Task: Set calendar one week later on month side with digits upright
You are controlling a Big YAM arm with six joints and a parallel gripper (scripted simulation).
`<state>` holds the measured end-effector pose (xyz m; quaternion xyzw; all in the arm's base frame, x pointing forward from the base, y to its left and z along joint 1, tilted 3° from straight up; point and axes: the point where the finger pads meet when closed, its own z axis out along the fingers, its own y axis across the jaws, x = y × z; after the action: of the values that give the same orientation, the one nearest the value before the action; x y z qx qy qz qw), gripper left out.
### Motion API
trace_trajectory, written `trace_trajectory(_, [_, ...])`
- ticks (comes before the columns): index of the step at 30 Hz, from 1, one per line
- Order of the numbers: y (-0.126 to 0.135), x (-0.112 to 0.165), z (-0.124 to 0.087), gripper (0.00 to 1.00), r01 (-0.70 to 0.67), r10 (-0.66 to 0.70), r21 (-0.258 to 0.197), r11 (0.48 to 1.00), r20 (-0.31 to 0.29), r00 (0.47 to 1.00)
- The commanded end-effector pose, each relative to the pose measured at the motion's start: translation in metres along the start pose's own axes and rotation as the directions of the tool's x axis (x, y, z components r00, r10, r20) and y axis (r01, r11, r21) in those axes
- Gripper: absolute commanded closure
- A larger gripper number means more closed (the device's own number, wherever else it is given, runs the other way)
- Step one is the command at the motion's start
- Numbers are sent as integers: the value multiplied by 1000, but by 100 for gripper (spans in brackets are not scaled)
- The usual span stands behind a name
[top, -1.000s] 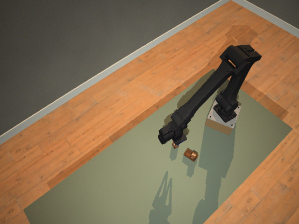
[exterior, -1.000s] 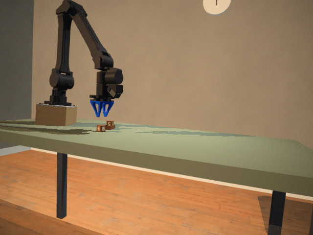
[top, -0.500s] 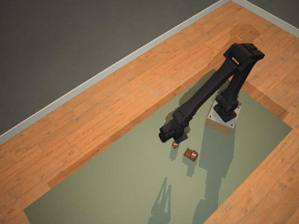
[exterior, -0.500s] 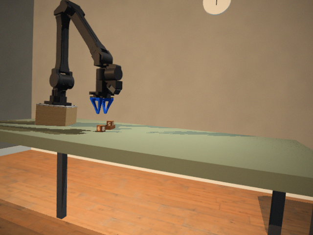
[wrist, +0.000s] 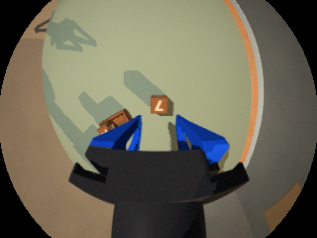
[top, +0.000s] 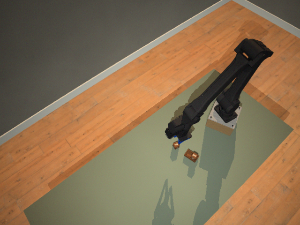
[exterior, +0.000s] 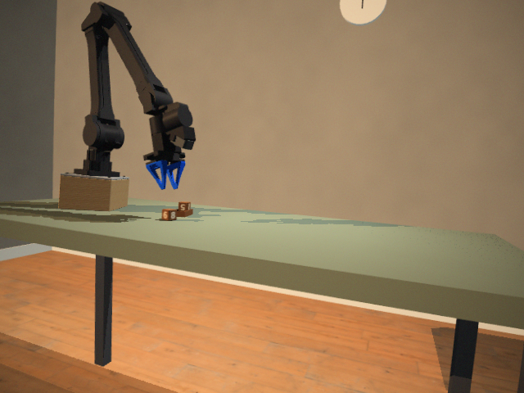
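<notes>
A wide green table top (exterior: 338, 249) is seen, carried on dark legs over a wooden plank floor (exterior: 211, 321). Near one far corner a wooden pedestal (exterior: 91, 193) stands, and from it the black arm (top: 210, 94) is bent high and reaches out over the table.

The blue-fingered gripper (exterior: 166, 173) hangs well above the table surface with its fingers pointing down, half spread, and nothing is clasped between them.

Below and slightly beyond the gripper the small brown calendar tray (top: 188, 153) lies flat on the table, its long axis running obliquely, more across the table than along its near long edge in the exterior view. One cube (exterior: 184, 206) stands in it, at one end, a digit that looks like 5 facing the exterior camera. The other cube (exterior: 169, 214) rests on the table just beside the tray, outside it; faces reading 6 and 8 are shown to the exterior camera, and an L-like mark (wrist: 158, 105) is seen on top from the wrist.

Broad open table lies toward the near and right edges; the pedestal stands well apart from both pieces.
</notes>
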<state>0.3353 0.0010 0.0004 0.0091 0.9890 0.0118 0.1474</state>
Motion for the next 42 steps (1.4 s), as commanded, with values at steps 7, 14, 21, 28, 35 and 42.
trace_trajectory(7, [3, -13, -4, 54, 1, -1, -1, 1000, 178, 984])
trace_trajectory(14, [4, -10, -5, 54, 3, -2, -2, 1000, 301, 954])
trace_trajectory(21, [3, -6, 2, 54, 2, -1, -2, 1000, 302, 953])
trace_trajectory(28, [3, -5, 5, 54, 1, 1, -3, 1000, 413, 911])
trace_trajectory(35, [3, -2, 1, 54, 2, 0, -3, 1000, 513, 858])
trace_trajectory(42, [3, -19, -4, 54, 2, 0, -4, 1000, 543, 840])
